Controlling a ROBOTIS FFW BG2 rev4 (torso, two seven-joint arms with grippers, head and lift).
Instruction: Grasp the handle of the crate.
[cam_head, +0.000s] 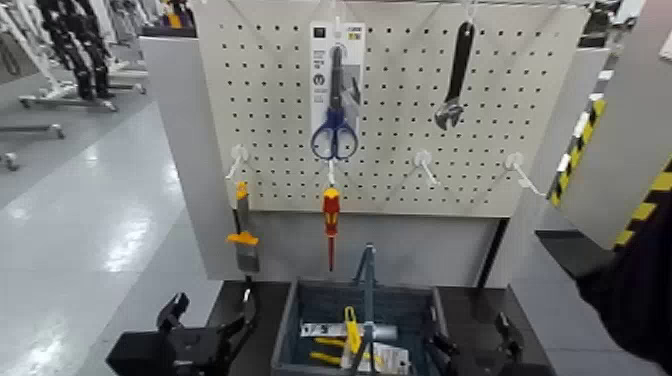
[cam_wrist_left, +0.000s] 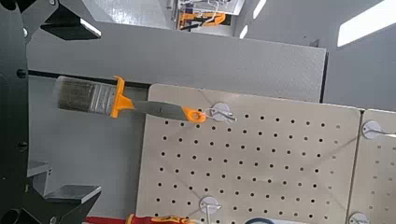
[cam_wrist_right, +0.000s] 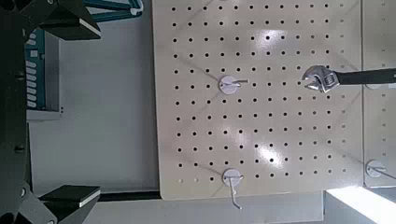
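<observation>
A pale, glossy workshop floor (cam_head: 90, 220) stretches off to the left, and a white pegboard (cam_head: 270, 120) stands upright behind a dark table (cam_head: 250, 330) at the bottom of the head view.

The left gripper (cam_head: 215, 318) sits low at the table's left edge, its black fingers (cam_wrist_left: 65, 201) spread wide apart with nothing between them; its wrist camera looks between them at the pegboard. The right gripper (cam_head: 470, 345) sits low on the other side, just beside the crate's right wall, its fingers (cam_wrist_right: 70, 198) also wide apart and empty.

Between the two grippers lies the crate (cam_head: 290, 320), a dark blue-grey tray with low walls, touched by neither gripper. The handle (cam_head: 367, 290) rises from its middle as a thin upright bar, free of both grippers. Inside the crate lie a yellow-handled tool (cam_head: 350, 335) and some light-coloured items that are too small to tell apart.

On the pegboard hang packaged blue-handled scissors (cam_head: 335, 95), a black adjustable wrench (cam_head: 455, 80), a red-and-yellow screwdriver (cam_head: 330, 222) pointing down, and a paintbrush (cam_head: 243, 235) with an orange ferrule. Several white hooks (cam_head: 425, 162) stand bare. At the right edge a dark sleeve (cam_head: 640, 290) reaches in near a yellow-and-black striped post (cam_head: 575, 150).
</observation>
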